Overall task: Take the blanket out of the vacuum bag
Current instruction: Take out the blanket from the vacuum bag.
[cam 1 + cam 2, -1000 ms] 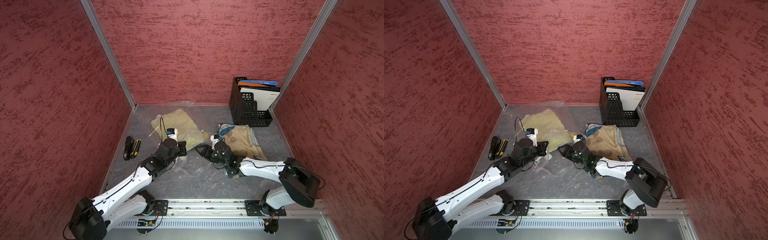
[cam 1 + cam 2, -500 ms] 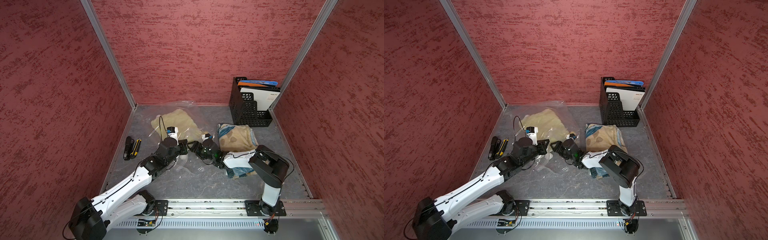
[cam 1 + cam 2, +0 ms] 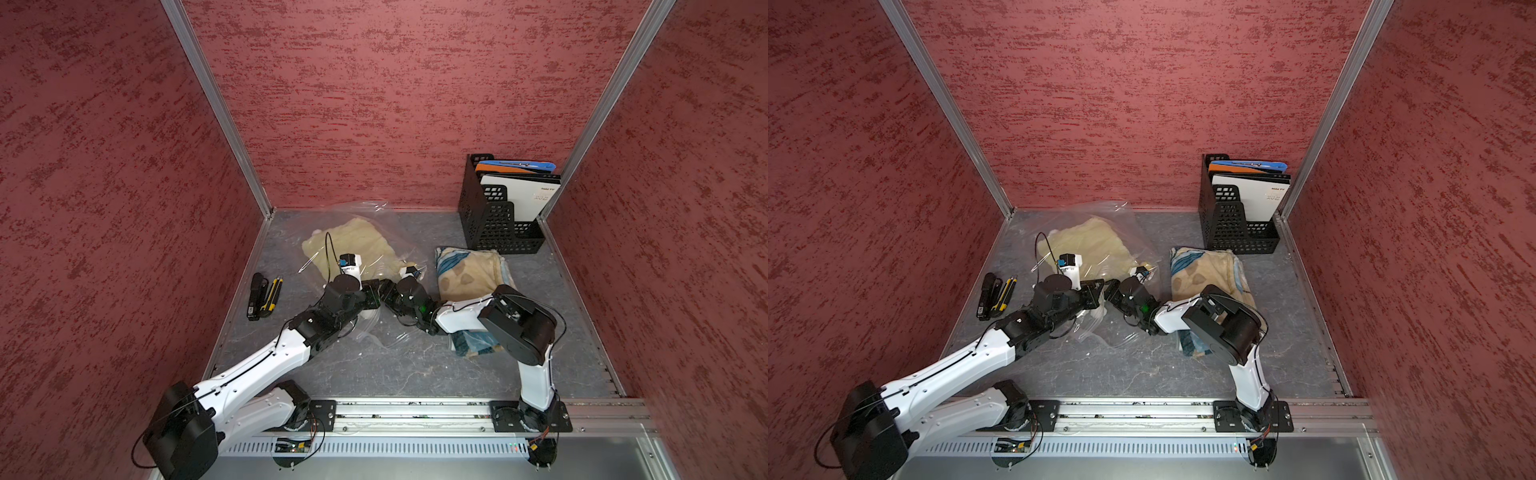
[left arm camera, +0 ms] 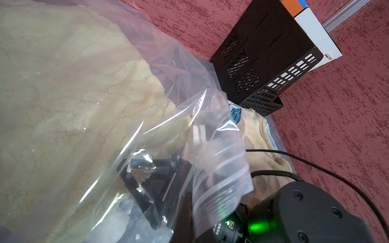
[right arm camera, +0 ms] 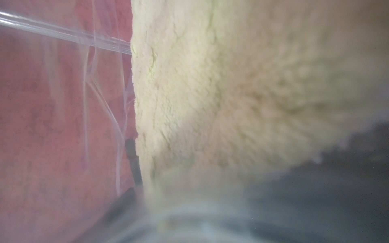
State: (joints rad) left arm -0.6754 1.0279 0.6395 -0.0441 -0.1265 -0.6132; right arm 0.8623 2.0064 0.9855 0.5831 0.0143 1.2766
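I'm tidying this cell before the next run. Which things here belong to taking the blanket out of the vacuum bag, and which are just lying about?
In the job: vacuum bag, yellow blanket inside it, left claw, right claw.
Lying about: patterned blanket, black file rack, box cutters.

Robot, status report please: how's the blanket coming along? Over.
Left fingers shut on bag lip. Right fingers open, inside bag mouth, at blanket. Blanket in bag, not gripped. Nothing blocking.

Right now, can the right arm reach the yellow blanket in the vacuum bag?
Probably yes: the left gripper holds the vacuum bag open, and the right gripper, jaws apart, sits inside beside the blanket.
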